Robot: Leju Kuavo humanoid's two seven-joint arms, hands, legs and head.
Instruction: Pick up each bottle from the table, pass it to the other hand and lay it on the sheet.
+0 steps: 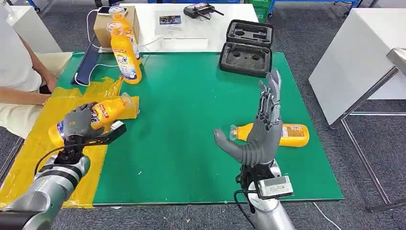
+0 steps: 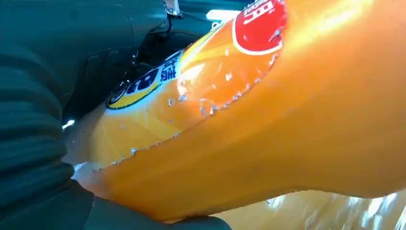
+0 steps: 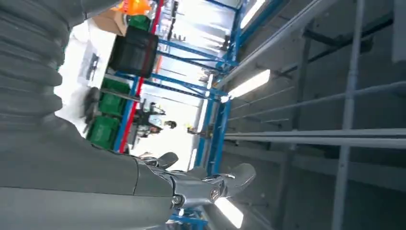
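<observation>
My left hand (image 1: 79, 123) grips an orange bottle (image 1: 106, 111) low over the yellow sheet (image 1: 33, 143) at the table's left; the same bottle (image 2: 268, 124) looms large in the left wrist view, pressed against my grey palm. My right hand (image 1: 258, 129) is raised upright with fingers spread and nothing in it. Just behind that hand another orange bottle (image 1: 287, 135) lies on its side on the green mat. Two more orange bottles (image 1: 125, 53) stand upright at the mat's far left.
A person (image 1: 16, 76) sits at the left edge beside the sheet. An open black foam case (image 1: 246, 47) lies at the far side. A cardboard box (image 1: 100, 29), cables and a white table (image 1: 191, 21) are behind. A white cabinet (image 1: 356, 57) stands right.
</observation>
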